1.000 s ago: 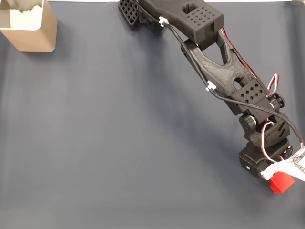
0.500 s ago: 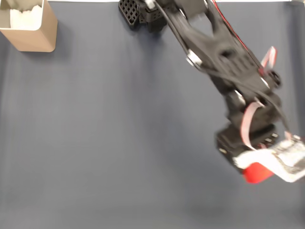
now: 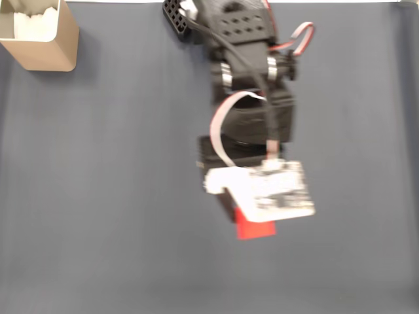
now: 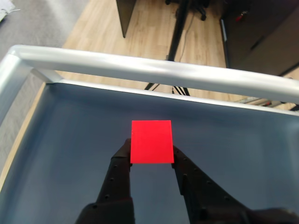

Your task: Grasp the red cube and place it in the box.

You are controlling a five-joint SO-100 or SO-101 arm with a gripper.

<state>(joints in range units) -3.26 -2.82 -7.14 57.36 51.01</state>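
Observation:
The red cube (image 4: pixel 151 141) is pinched between my two black fingers in the wrist view, lifted above the dark mat. My gripper (image 4: pixel 150 156) is shut on it. In the fixed view the cube (image 3: pixel 255 229) pokes out below the white camera board near the middle of the mat, and the gripper (image 3: pixel 245 219) is mostly hidden under that board. The tan box (image 3: pixel 40 36) with white filling stands at the far top left corner, well away from the arm.
The dark grey mat (image 3: pixel 105 196) covers the table. A silver metal rail (image 4: pixel 140 65) edges the table in the wrist view, with wooden floor and furniture legs beyond. The arm's black base (image 3: pixel 180 16) sits at the top centre.
The arm has swung from the lower right corner toward the middle of the mat, carrying the red cube up off the surface and leftward.

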